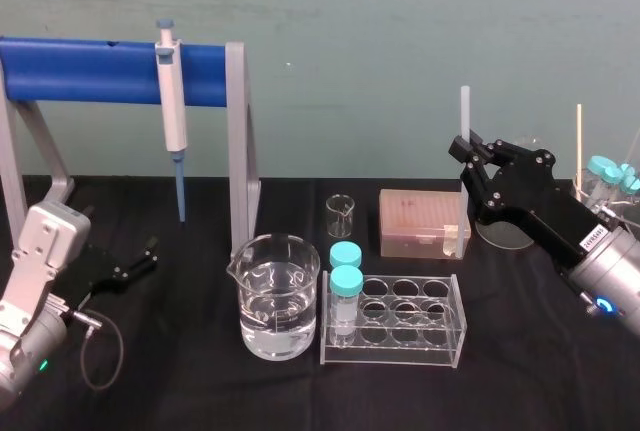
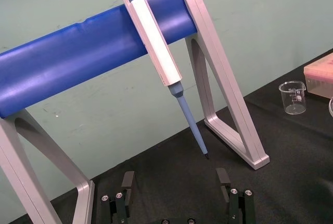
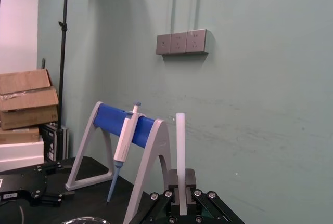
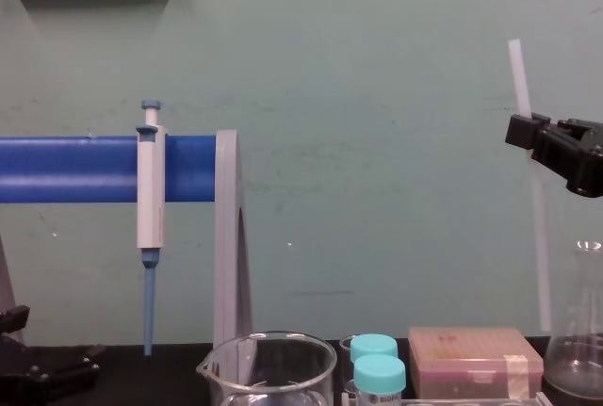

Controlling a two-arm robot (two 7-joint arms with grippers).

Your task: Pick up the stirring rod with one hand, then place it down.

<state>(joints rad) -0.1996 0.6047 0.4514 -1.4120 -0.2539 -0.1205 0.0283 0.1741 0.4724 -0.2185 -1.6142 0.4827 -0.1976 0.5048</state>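
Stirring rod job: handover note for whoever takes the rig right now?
Right gripper: shut on the stirring rod, holding it upright in the air at the right, by the pink tip box.
Left gripper: open, parked low at the left near the pipette stand.
Done: pickup.
Left: set the rod down and release.

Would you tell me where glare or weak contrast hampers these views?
Head view: highlights glint on the beaker rim; chest view: the stirring rod in the right gripper looks faint below it; left wrist view: even light on the open left gripper.
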